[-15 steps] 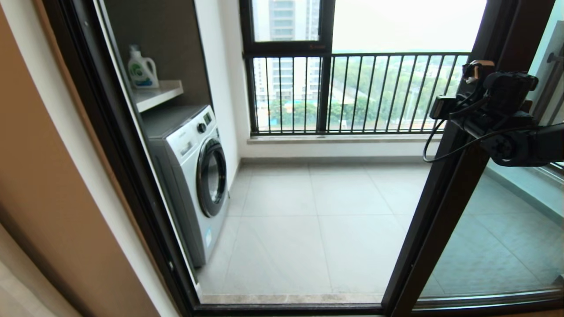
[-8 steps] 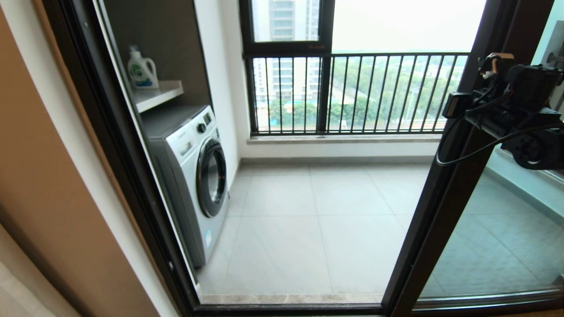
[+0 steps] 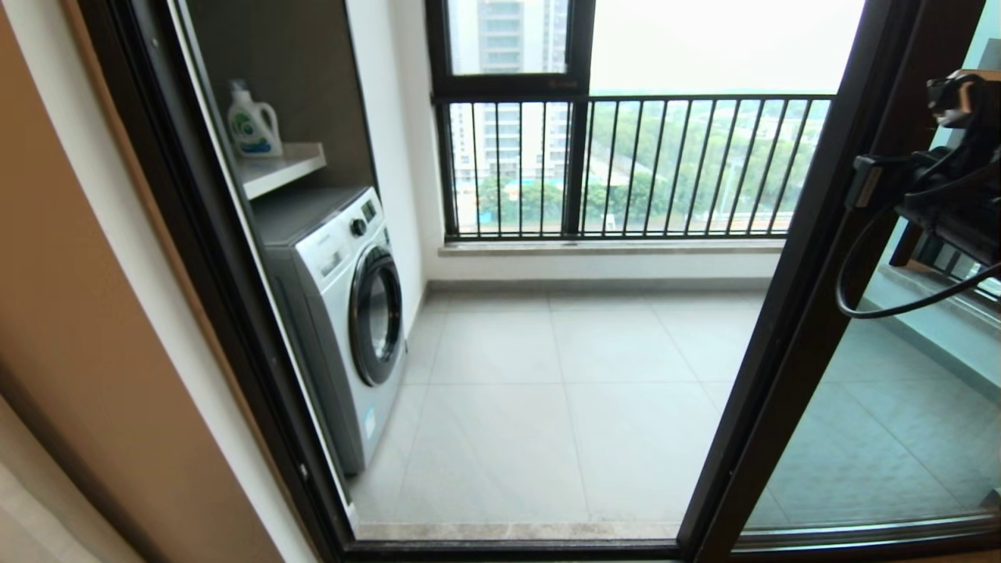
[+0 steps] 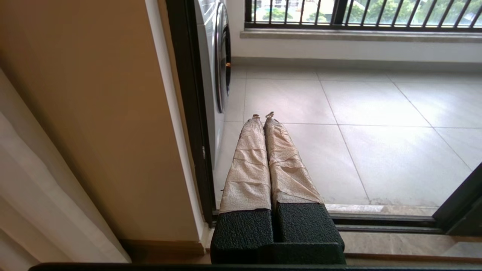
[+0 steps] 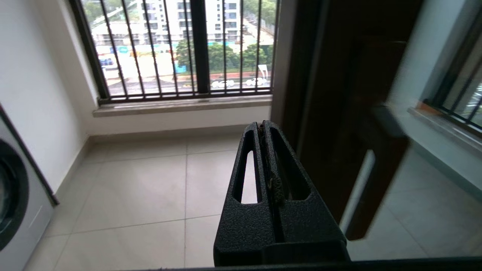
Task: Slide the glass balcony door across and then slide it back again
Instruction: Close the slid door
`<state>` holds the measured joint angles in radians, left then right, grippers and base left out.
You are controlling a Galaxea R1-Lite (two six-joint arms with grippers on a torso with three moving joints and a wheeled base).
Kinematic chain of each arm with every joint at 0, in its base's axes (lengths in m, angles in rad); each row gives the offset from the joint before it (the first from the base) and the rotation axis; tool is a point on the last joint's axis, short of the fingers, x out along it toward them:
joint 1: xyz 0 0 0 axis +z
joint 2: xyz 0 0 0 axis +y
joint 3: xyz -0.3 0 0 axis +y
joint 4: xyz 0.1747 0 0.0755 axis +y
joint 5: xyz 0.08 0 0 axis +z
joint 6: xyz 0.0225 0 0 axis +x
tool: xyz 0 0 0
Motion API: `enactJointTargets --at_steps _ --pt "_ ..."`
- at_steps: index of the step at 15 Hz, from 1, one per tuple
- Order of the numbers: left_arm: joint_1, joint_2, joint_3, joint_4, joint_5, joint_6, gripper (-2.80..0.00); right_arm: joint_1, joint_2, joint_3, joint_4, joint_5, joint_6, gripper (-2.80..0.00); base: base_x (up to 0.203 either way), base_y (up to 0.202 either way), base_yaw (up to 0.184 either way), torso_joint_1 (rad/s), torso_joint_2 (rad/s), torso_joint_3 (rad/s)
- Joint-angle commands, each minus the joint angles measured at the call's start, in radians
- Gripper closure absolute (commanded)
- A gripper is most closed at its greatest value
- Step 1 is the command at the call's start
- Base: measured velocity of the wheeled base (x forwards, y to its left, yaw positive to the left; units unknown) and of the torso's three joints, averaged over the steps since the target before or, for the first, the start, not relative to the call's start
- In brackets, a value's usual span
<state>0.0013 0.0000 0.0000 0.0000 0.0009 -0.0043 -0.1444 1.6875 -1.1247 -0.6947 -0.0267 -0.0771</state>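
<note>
Balcony tiles (image 3: pixel 563 407) lie beyond the glass balcony door (image 3: pixel 790 352); right gripper (image 5: pixel 263 130) closed, empty (left gripper (image 4: pixel 263 116) likewise)

Washing machine (image 3: pixel 340 313), detergent bottle (image 3: pixel 252 123) above

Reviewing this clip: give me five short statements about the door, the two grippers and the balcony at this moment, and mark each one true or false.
1. The glass balcony door stands at the right of the opening, leaving the doorway open. True.
2. The right gripper is clamped on the door handle. False: its fingers are shut on nothing, and the handle lies beside them, apart.
3. The left gripper is open. False: its paper-wrapped fingers are pressed together, pointing at the balcony floor near the door track.
4. A washing machine stands at the left side of the balcony. True.
5. The detergent bottle sits on top of the washing machine. False: it stands on the white shelf above it.
</note>
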Motion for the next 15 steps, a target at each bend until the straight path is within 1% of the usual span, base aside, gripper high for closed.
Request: enactJointTargets --at_steps 1,4,6,7,9,11,13,15 --pt "0.000 0.002 0.000 0.000 0.001 0.000 0.00 -0.081 -0.137 0.082 -0.001 0.004 0.001 0.00 0.000 0.000 0.000 0.000 0.00 0.000" --pt "0.000 0.002 0.000 0.000 0.001 -0.002 0.00 -0.203 -0.211 0.164 0.000 0.059 0.004 0.00 0.000 0.000 0.000 0.000 0.00 0.000" --pt "0.000 0.002 0.000 0.000 0.001 -0.001 0.00 -0.288 -0.240 0.193 0.001 0.096 0.008 0.00 0.000 0.000 0.000 0.000 0.00 0.000" --pt "0.000 0.002 0.000 0.000 0.001 0.000 0.00 -0.336 -0.244 0.193 0.001 0.120 0.009 0.00 0.000 0.000 0.000 0.000 0.00 0.000" --pt "0.000 0.002 0.000 0.000 0.001 -0.002 0.00 -0.436 -0.240 0.184 0.010 0.197 0.011 0.00 0.000 0.000 0.000 0.000 0.00 0.000" --pt "0.000 0.002 0.000 0.000 0.001 -0.002 0.00 -0.517 -0.203 0.159 0.039 0.268 0.012 0.00 0.000 0.000 0.000 0.000 0.00 0.000" --pt "0.000 0.002 0.000 0.000 0.001 -0.001 0.00 -0.558 -0.130 0.117 0.052 0.284 0.013 0.00 0.000 0.000 0.000 0.000 0.00 0.000" --pt "0.000 0.002 0.000 0.000 0.001 0.000 0.00 -0.575 -0.041 0.063 0.057 0.284 0.009 0.00 0.000 0.000 0.000 0.000 0.00 0.000"
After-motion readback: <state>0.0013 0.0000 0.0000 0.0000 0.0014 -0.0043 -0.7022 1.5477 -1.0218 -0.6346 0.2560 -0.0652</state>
